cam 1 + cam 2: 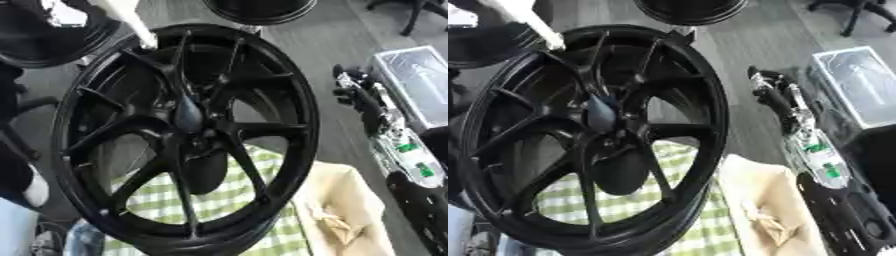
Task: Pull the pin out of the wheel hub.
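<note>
**Spotter:** Where's the pin?

**Operator:** I can't pick it out. The wheel hub (188, 117) sits at the centre of the black wheel (293, 90), which lies nearly flat and fills my view, face toward me, long axis running up and down with a slight lean. The pin should lie along the hub's axis, I reckon.

**Spotter:** Handling?

**Operator:** The wheel looks rigid, heavy and glossy; I'd brace a spoke near the hub.

**Spotter:** Hands?

**Operator:** My right hand (767, 92) hangs beside the rim, well apart from the hub, fingers dark; I cannot tell if they're curled. The left doesn't show.
</note>
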